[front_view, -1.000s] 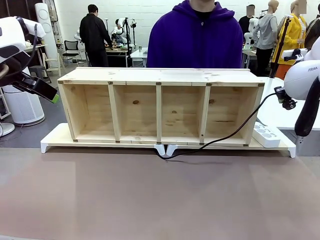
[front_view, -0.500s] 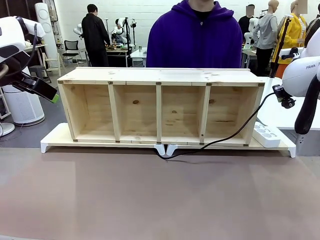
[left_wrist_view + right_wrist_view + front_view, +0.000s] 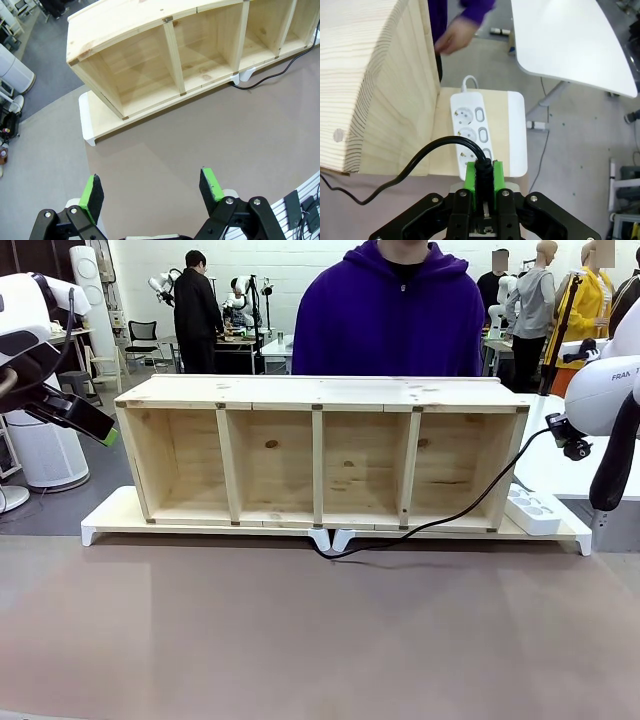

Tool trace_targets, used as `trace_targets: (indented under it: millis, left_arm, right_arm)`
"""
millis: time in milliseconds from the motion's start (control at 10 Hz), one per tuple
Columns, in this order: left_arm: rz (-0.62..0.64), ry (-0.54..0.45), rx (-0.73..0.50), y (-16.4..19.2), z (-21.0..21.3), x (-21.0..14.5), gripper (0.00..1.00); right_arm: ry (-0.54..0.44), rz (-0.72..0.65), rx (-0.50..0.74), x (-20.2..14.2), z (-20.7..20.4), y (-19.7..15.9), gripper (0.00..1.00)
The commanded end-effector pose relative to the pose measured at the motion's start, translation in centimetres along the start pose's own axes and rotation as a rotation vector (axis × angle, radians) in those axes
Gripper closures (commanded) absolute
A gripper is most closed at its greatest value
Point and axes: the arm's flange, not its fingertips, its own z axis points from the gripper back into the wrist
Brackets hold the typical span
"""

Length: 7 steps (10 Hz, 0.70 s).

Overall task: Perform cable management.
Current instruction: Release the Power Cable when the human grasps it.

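Black smooth cable [image 3: 427, 152] pinched in right gripper [image 3: 484, 181], above power strip [image 3: 470, 135].

Wooden shelf [image 3: 320, 455] with four open compartments, resting on a wooden base [image 3: 105, 523] atop a brown table [image 3: 320, 640]; white power strip [image 3: 533, 511] just beside its right end

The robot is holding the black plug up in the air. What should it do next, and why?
Probably lower the right gripper toward the power strip. It is shut on the plug end of the cable and hangs above the strip's sockets, apart from them. The cable's slack trails across the wooden shelf, so plugging in looks like the next step.
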Motion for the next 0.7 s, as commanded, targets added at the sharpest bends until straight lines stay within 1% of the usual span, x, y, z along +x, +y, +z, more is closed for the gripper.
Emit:
trace_targets:
  millis: [0,600]
  left_arm:
    - [-0.011,-0.008,0.006,0.08,-0.03,0.12,0.0]
    - [-0.011,-0.008,0.006,0.08,-0.03,0.12,0.0]
  right_arm:
    - [-0.005,0.007,0.002,0.11,-0.06,0.1,0.84]
    - [-0.005,0.007,0.002,0.11,-0.06,0.1,0.84]
